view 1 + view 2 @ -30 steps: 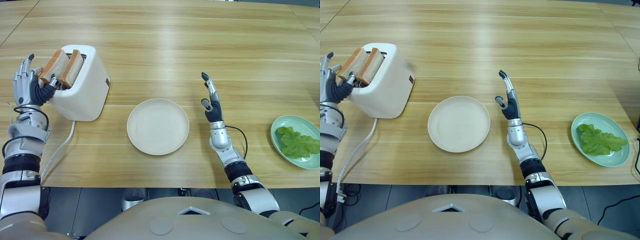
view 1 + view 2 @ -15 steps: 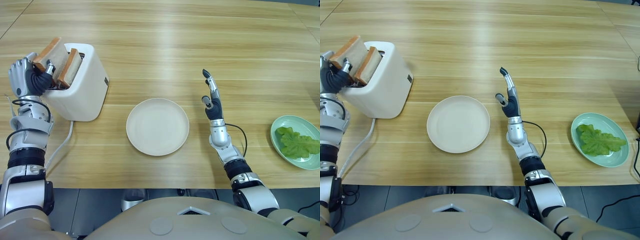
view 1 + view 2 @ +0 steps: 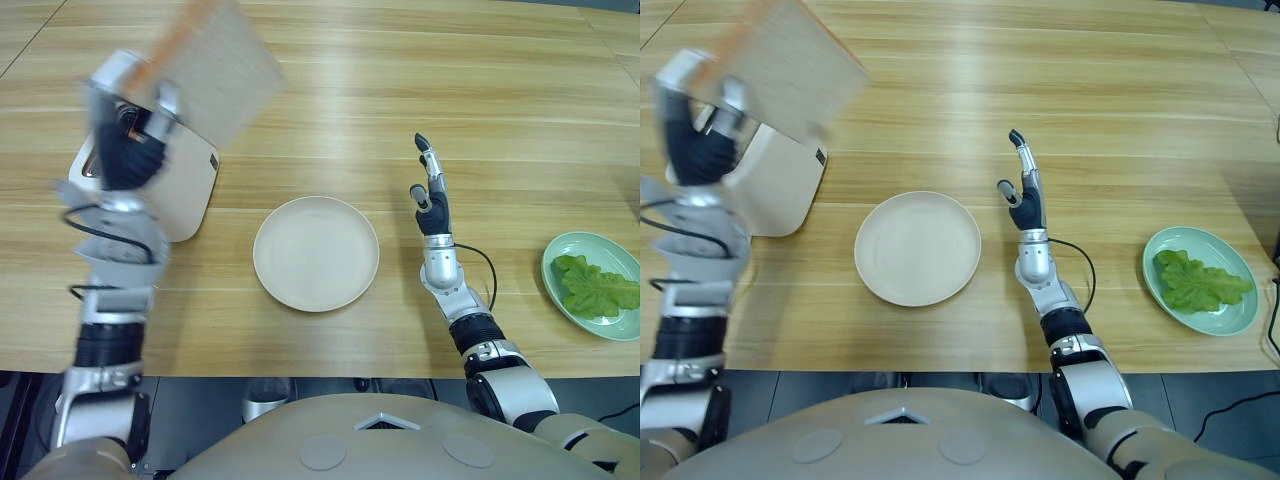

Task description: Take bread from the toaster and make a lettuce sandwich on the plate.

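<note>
Lifting sharply since the earlier frames, the left hand (image 3: 128, 155) is now carrying a bread slice (image 3: 215, 70) up and clear of the toaster (image 3: 190, 190), where it was sitting in a slot before. The hand's fingers are clamping the slice at its lower edge. The slice is hanging in the air at about eleven o'clock from the plate (image 3: 316, 252), blurred, and showing a broad pale tan face with a darker orange-brown crust along one edge. It is probably going to handle as light, dry and fairly stiff, yet crumbly, so gripping it by the crust edge with mild pressure is looking wiser than squeezing the middle. The right hand (image 3: 432, 200) is standing upright at three o'clock from the plate, fingers extended and holding nothing. The lettuce (image 3: 598, 287) is lying in a green dish (image 3: 556, 297) farther out at three o'clock.
</note>
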Controlling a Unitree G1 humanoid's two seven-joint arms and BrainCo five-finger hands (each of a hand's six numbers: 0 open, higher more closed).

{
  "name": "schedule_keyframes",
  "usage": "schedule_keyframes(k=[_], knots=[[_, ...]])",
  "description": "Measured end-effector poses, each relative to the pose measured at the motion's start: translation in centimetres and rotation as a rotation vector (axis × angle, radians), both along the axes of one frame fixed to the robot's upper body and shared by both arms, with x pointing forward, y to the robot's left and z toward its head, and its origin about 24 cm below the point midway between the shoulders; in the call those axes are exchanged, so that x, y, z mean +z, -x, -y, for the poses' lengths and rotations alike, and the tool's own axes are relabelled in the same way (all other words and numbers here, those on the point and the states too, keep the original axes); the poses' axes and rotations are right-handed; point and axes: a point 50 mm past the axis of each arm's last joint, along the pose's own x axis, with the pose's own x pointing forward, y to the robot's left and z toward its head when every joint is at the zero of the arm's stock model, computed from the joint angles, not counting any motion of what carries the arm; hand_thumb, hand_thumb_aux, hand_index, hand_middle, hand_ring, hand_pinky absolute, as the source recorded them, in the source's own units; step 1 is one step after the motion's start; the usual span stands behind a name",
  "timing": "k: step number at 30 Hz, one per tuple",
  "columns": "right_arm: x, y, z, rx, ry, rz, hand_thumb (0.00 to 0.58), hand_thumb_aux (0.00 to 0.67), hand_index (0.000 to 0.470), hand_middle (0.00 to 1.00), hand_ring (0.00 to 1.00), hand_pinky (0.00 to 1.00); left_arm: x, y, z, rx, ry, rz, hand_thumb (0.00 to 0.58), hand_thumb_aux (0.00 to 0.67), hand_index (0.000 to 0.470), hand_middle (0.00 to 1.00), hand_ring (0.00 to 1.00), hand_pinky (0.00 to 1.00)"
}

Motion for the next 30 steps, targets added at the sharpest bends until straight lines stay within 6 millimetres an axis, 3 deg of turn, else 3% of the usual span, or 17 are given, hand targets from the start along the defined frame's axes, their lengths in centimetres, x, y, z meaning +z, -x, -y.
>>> schedule_keyframes(k=[5,7,14,18,21,24,29,30], knots=[[2.6,0.6,3.5,-0.09,0.009,0.104,0.0,0.0,0.0,0.0,0.0,0.0,-5.6,1.8,4.3,-0.269,0.033,-0.31,0.58,0.67,0.46,1.0,1.0,1.0],[3.2,1.4,4.7,-0.113,0.029,0.119,0.0,0.0,0.0,0.0,0.0,0.0,-7.2,2.2,5.1,-0.311,0.036,-0.391,0.58,0.67,0.46,1.0,1.0,1.0],[6.1,4.7,10.6,-0.242,0.23,0.118,0.0,0.0,0.0,0.0,0.0,0.0,-12.1,1.5,4.6,-0.253,-0.056,-0.59,0.58,0.67,0.46,1.0,1.0,1.0],[7.2,6.5,14.9,-0.373,0.398,0.049,0.0,0.0,0.0,0.0,0.0,0.0,-13.5,1.7,3.9,-0.216,-0.133,-0.642,0.58,0.67,0.46,1.0,1.0,1.0],[7.4,7.7,18.4,-0.488,0.527,-0.041,0.0,0.0,0.0,0.0,0.0,0.0,-13.5,1.7,3.2,-0.185,-0.18,-0.634,0.58,0.67,0.46,1.0,1.0,1.0],[5.9,10.1,22.8,-0.637,0.668,-0.223,0.0,0.0,0.0,0.0,0.0,0.0,-13.2,1.9,2.4,-0.159,-0.201,-0.63,0.58,0.67,0.46,1.0,1.0,1.0],[3.8,12.4,26.8,-0.791,0.825,-0.418,0.0,0.0,0.0,0.0,0.0,0.0,-13.3,3.4,1.9,-0.144,-0.239,-0.669,0.58,0.67,0.46,1.0,1.0,1.0],[3.2,12.7,27.1,-0.802,0.861,-0.449,0.0,0.0,0.0,0.0,0.0,0.0,-13.3,3.6,1.8,-0.133,-0.258,-0.672,0.58,0.67,0.46,0.83,0.83,0.83]])
